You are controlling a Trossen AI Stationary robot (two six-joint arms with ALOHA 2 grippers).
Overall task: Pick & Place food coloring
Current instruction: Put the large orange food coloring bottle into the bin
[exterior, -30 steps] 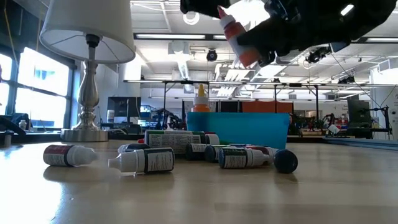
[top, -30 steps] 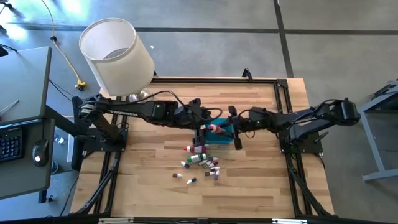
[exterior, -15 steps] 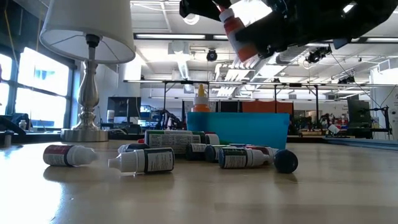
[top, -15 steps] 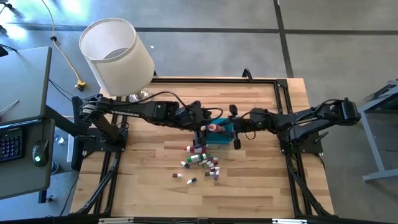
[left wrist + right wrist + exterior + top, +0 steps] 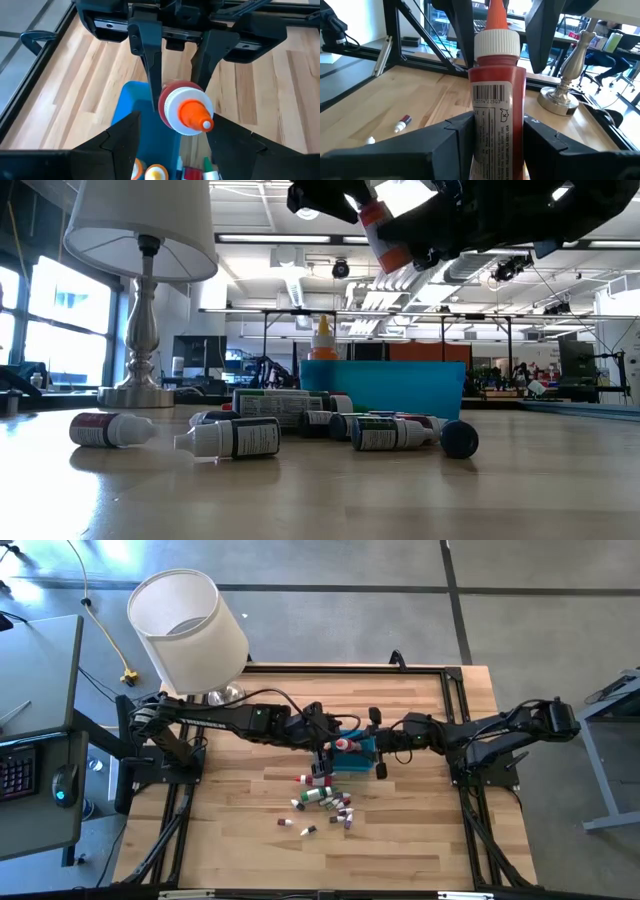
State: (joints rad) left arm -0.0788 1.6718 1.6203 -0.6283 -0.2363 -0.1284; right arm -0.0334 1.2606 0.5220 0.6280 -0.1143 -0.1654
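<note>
From above, the red food coloring bottle [image 5: 343,745] hangs over the teal bin [image 5: 364,760] at mid-bench, where the left gripper [image 5: 328,743] and right gripper [image 5: 374,746] meet. The left wrist view shows the left one released, flanking the cap. In the right wrist view the right one grasps the bottle's body, so placing is in hand, and next it should let go squarely over the bin.

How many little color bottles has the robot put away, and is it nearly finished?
Only a few bottles sit in the blue bin. The right gripper holds a red bottle above it, with the open left gripper at its tip. A heap of bottles lies on the table, so it's early.
</note>
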